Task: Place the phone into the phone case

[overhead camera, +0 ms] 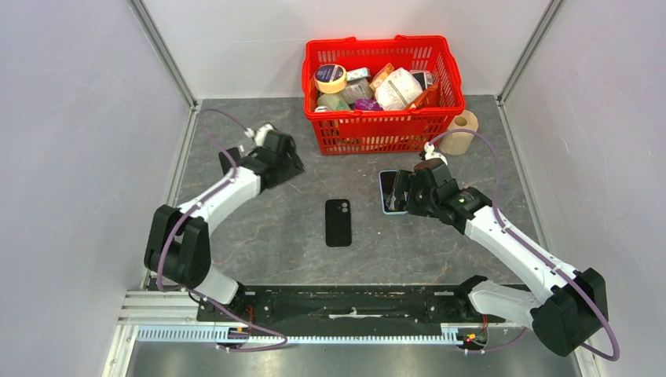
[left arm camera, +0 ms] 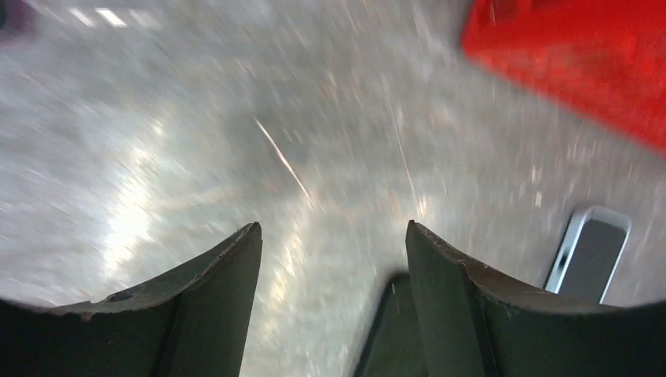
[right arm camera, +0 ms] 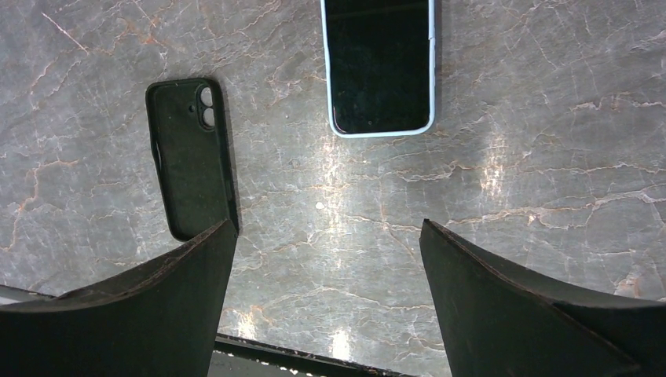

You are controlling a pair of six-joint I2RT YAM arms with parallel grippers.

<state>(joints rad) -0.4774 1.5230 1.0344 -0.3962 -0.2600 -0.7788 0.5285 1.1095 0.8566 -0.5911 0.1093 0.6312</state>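
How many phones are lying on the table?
1: the black-screened phone with a pale blue rim lies on the grey marble table, just ahead of the right gripper. The red plastic basket could hide others.

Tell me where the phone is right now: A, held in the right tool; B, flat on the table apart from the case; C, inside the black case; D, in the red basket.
B: the phone lies screen up on the table, a clear gap from the black case.
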